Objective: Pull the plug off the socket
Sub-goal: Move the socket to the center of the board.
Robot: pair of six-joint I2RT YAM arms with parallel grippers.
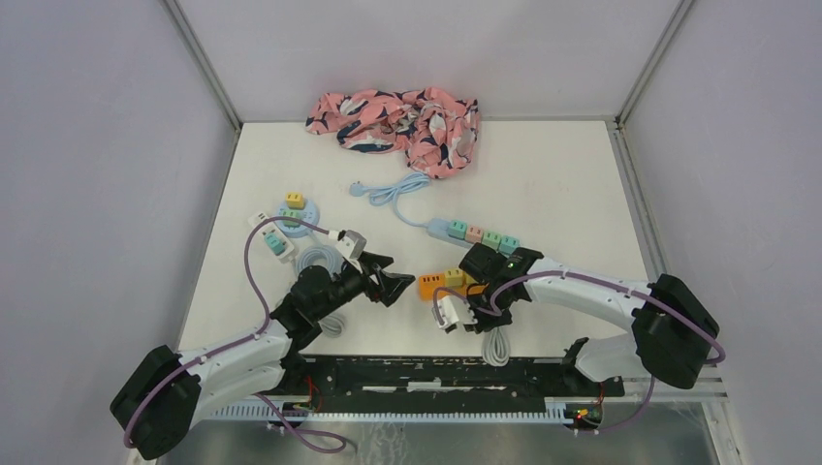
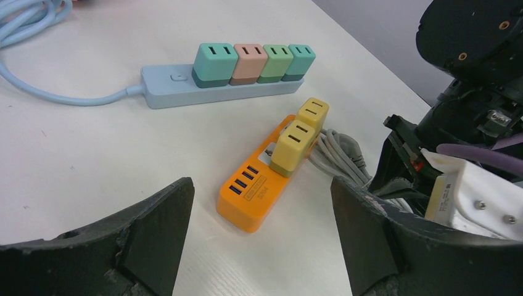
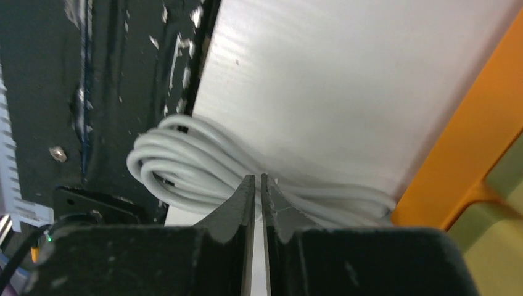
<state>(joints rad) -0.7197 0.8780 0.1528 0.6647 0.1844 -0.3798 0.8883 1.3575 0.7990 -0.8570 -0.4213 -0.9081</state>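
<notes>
Orange socket strip (image 2: 247, 209) mid-table, two yellow plugs (image 2: 295, 147) seated in it. Label print beside USB ports too small to read. Left gripper (image 1: 394, 281) at strip's 9 o'clock, fingers wide apart, empty. Right gripper (image 3: 258, 185) fingers pressed together, white cable coil (image 3: 185, 166) behind.

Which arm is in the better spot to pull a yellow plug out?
Probably the left. The left gripper is open and faces the yellow plugs on the orange strip. The right gripper is shut on nothing, down by the white cord.

Bright even overhead light; soft shadows; right hand (image 3: 254, 180) close-up blurred.
</notes>
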